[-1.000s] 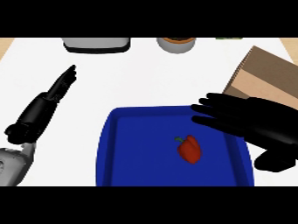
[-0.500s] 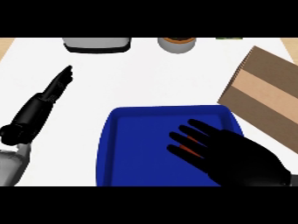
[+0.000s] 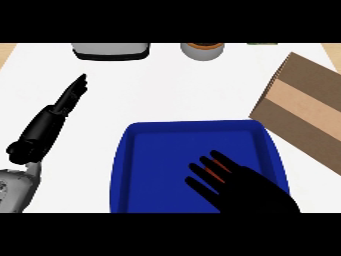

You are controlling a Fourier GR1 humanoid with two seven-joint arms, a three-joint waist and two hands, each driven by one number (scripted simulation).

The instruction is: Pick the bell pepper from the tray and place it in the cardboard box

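Pepper (mostly hidden) under right hand

Black robot hand, grey forearm

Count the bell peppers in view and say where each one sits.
1. A red bell pepper lies in the blue tray, mostly covered by the right hand; only slivers show between the fingers. Anything else beneath that hand would be hidden.

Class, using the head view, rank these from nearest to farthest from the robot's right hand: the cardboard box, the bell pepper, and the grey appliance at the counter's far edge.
1. Bell pepper, under the right hand in the blue tray.
2. Cardboard box, to the right.
3. Grey appliance, far left edge.
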